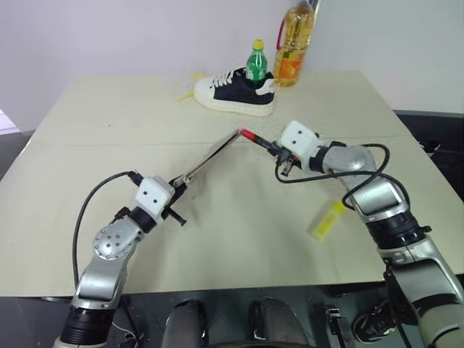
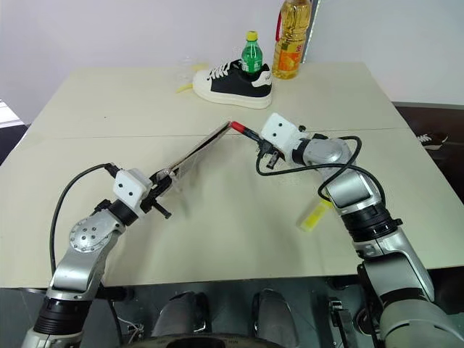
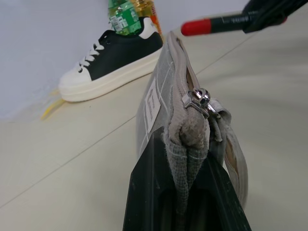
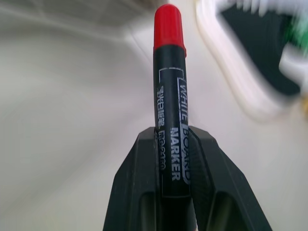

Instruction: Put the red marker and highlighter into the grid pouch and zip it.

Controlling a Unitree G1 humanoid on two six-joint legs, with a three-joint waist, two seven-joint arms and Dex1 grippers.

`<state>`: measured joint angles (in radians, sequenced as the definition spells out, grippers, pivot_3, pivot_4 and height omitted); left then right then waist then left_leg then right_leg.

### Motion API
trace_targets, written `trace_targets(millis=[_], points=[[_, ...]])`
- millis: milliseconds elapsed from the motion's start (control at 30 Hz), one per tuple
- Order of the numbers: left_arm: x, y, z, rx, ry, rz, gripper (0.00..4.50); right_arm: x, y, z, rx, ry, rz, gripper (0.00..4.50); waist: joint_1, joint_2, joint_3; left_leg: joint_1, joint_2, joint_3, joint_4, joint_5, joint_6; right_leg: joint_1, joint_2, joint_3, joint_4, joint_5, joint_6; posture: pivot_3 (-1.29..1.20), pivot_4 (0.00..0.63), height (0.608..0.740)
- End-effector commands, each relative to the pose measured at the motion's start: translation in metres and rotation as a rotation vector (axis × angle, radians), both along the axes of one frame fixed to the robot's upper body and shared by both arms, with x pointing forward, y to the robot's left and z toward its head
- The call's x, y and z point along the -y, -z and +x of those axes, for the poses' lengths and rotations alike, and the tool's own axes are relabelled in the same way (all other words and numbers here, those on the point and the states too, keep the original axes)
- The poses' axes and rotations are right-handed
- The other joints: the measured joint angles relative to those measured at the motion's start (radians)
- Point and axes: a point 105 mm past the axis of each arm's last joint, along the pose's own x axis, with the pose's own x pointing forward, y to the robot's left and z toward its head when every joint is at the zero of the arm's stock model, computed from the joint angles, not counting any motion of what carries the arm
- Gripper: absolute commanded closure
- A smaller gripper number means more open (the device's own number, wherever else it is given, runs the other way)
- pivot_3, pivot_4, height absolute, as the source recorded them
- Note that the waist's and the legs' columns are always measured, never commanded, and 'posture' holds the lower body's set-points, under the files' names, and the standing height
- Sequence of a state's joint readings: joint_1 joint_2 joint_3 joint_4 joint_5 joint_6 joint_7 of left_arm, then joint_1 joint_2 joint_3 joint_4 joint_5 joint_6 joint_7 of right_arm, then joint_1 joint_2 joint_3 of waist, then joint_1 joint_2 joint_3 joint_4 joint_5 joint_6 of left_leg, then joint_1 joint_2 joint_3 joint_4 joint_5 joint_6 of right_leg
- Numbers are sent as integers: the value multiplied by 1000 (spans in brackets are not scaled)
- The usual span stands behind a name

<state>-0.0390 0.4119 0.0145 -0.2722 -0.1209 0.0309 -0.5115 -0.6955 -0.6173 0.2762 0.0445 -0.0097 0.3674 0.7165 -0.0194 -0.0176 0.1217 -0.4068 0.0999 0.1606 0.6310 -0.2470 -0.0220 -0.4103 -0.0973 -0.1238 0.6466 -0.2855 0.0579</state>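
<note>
Nearest me, bare table (image 1: 239,246) lies open between my arms; the highlighter (image 1: 326,220) rests on it beside my right forearm, well inside the near edge. My left gripper (image 1: 176,185) is clamped on the grid pouch (image 1: 212,154) by its zip end, lifting it slanted off the table. My right gripper (image 1: 274,148) pinches the red marker (image 1: 253,138), printed "WHITE BOARD MARKER", its red cap at the pouch's far end. Beyond stand a sneaker (image 1: 233,91) and two bottles.
</note>
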Motion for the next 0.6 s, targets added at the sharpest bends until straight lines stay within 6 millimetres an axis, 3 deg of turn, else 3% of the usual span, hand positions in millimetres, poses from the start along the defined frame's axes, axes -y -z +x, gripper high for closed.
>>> trace_targets(millis=[33, 467, 600], points=[[1, -12, -2, 40, 23, -7, 4500, -7, -17, -6, 87, -80, -49, 4205, 2, 0, 0, 0, 0, 0, 0, 0, 0, 0, 0, 0, 0, 0, 0, 0, 150, 705], [8, -13, -5, 39, 62, 6, 4500, -10, -4, -6, 139, -148, -221, 4205, 5, 0, 0, 0, 0, 0, 1, 0, 0, 0, 0, 0, 0, 0, 0, 0, 150, 705], [14, -9, -11, 24, 124, 69, 4500, -17, -4, -17, 223, -274, -373, 4205, 5, 0, 0, 0, 0, 0, 1, 0, 0, 0, 0, 0, 0, 0, 0, 0, 150, 705]])
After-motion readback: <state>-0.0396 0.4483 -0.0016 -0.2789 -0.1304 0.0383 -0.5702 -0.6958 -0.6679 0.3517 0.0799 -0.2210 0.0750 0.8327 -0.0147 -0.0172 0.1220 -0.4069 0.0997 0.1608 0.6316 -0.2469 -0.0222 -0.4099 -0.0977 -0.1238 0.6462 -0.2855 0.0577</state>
